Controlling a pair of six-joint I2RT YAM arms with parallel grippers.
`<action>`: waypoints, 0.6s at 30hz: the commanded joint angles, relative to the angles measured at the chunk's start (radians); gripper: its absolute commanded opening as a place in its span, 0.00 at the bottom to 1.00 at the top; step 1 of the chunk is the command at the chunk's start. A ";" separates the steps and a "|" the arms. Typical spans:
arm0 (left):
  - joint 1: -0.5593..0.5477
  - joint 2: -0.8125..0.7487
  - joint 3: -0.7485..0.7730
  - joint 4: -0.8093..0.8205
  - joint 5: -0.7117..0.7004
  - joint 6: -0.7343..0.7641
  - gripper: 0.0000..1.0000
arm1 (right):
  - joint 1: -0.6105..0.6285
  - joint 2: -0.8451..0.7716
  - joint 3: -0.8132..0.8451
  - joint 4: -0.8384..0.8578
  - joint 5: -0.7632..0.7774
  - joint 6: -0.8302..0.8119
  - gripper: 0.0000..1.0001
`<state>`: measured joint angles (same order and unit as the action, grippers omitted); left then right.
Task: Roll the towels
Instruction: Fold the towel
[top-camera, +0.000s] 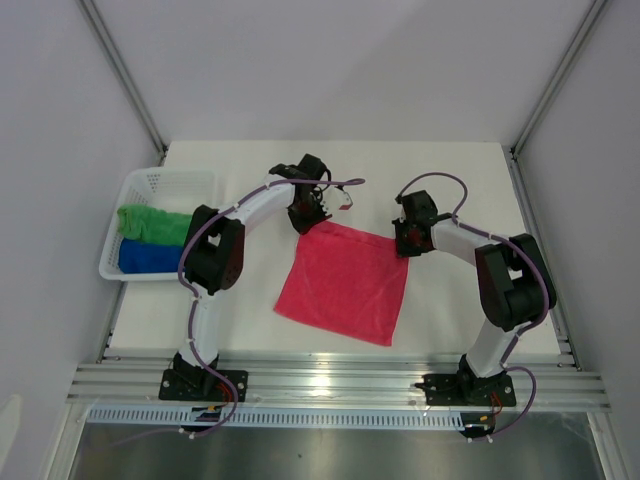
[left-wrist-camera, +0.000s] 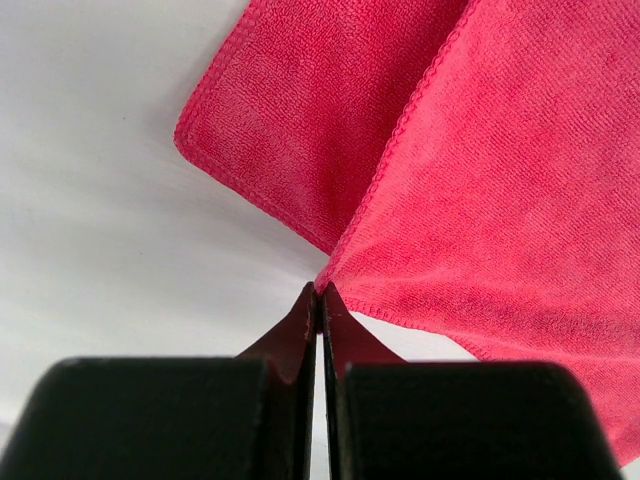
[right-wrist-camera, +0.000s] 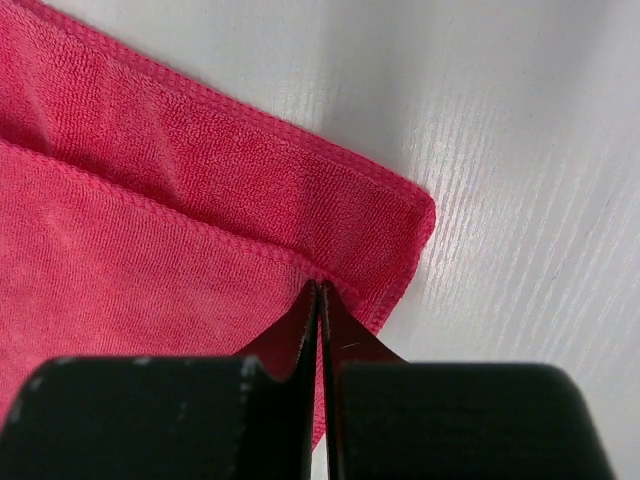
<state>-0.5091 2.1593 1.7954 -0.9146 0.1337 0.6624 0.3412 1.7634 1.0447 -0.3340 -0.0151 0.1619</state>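
While the white table (top-camera: 450, 170) offers open surface near and right of the cloth, the mesh basket (top-camera: 150, 180) at its left edge holds the rolled green towel (top-camera: 150, 222) and blue towel (top-camera: 150, 256). The pink-red towel (top-camera: 345, 285) lies flat at centre, folded double. The left end effector (top-camera: 308, 218) and right end effector (top-camera: 405, 243) each pinch a far corner; rolling evenly toward the near edge should keep the roll tight and straight.
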 joint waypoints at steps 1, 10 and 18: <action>0.004 -0.024 0.007 0.005 -0.005 -0.004 0.01 | 0.005 -0.013 0.014 0.004 0.015 -0.007 0.00; 0.004 -0.029 0.010 0.006 -0.005 -0.006 0.01 | 0.009 -0.044 0.026 -0.023 0.046 -0.010 0.16; 0.004 -0.024 0.013 0.005 -0.008 -0.004 0.01 | 0.038 -0.028 0.017 -0.022 0.075 -0.002 0.09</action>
<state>-0.5091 2.1593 1.7954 -0.9146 0.1333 0.6624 0.3595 1.7561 1.0458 -0.3454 0.0208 0.1570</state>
